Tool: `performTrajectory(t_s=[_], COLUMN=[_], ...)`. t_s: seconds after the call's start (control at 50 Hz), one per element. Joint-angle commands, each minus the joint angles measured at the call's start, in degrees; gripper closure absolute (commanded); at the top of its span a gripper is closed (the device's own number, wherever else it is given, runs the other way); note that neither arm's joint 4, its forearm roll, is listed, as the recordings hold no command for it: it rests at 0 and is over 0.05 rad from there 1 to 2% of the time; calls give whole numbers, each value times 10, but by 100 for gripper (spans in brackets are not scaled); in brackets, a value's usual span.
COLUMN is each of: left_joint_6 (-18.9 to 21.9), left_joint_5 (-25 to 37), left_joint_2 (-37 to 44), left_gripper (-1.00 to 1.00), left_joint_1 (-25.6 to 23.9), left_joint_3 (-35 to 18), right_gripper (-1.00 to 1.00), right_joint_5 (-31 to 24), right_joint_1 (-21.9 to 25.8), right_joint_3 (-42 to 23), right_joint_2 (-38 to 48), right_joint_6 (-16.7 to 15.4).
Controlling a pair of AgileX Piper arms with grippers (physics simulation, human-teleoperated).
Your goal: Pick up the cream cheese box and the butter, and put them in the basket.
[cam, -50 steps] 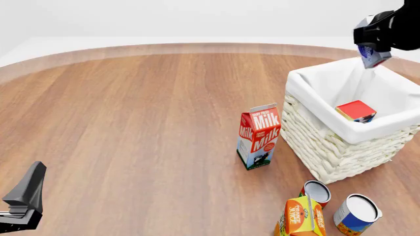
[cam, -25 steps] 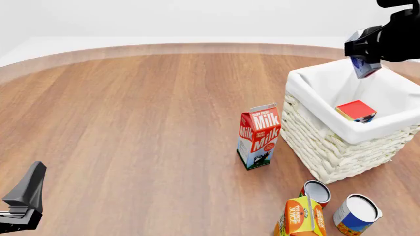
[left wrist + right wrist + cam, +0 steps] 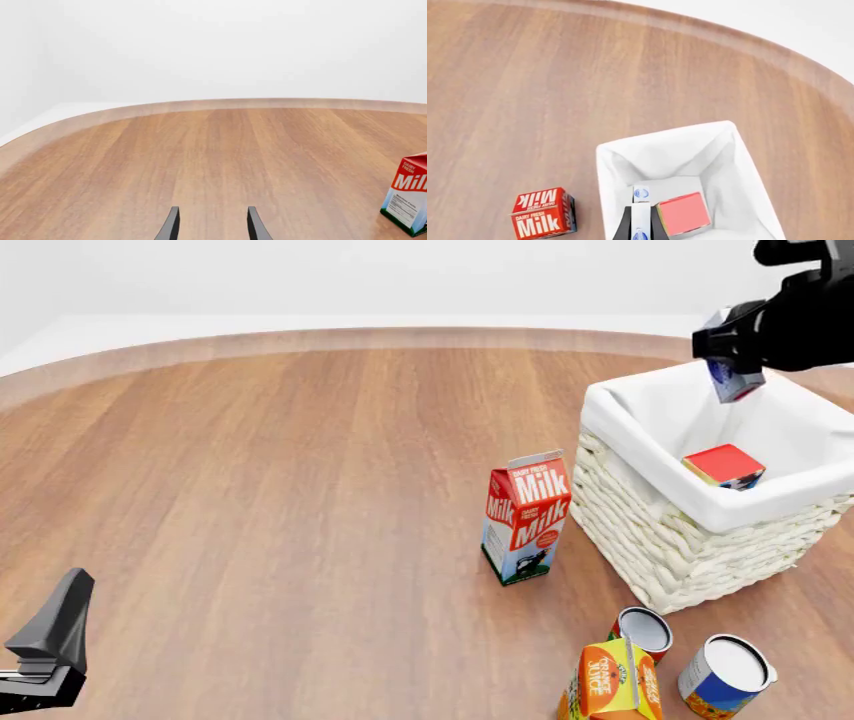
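- Left wrist view: left gripper [image 3: 212, 225] idle low over bare bench [image 3: 200, 150], jaws parted and holding nothing; corner of milk carton [image 3: 408, 197] at the edge of view; no task thing here.
- Front view: right gripper [image 3: 731, 350] high over the far side of the basket [image 3: 667, 540], jaws clamped on the cream cheese box [image 3: 731, 375], which hangs tilted above the open basket, not yet touching the lining.
- Front view: box small, flat, white with pale-blue print; likely light and stiff cardboard, with smooth faces that may slip, so best pinched across the two broad faces near the middle, as appears to be the case now.
- Front view: butter [image 3: 725, 465] already inside the basket, lying tilted on the cloth near the front wall; red top, blue-white end; probably firm enough to take a light box landing beside it.
- Front view: milk carton upright just left of the basket; juice carton [image 3: 611, 680] and two cans [image 3: 727, 675] near, below the basket.
- Right wrist view: looking down past the jaws, thin white edge of the box gripped between them, directly over the white lining, just beside the butter's red face [image 3: 684, 212].
- Right wrist view: release from here looks safe; cloth soft, drop short, little risk of damage.
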State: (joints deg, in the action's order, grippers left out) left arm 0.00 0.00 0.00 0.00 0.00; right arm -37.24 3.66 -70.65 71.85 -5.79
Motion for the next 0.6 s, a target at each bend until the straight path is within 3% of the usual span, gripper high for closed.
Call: performTrajectory(t_s=[0.02, 0.6], left_joint_6=[0, 0], left_joint_5=[0, 0], left_joint_2=[0, 0], left_gripper=[-100, -100], left_joint_1=[0, 0], left_joint_3=[0, 0], right_gripper=[100, 100], right_joint_5=[9, 50], right_joint_1=[-8, -18], right_joint_3=[1, 40], right_joint_2=[8, 31], right_joint_6=[3, -1])
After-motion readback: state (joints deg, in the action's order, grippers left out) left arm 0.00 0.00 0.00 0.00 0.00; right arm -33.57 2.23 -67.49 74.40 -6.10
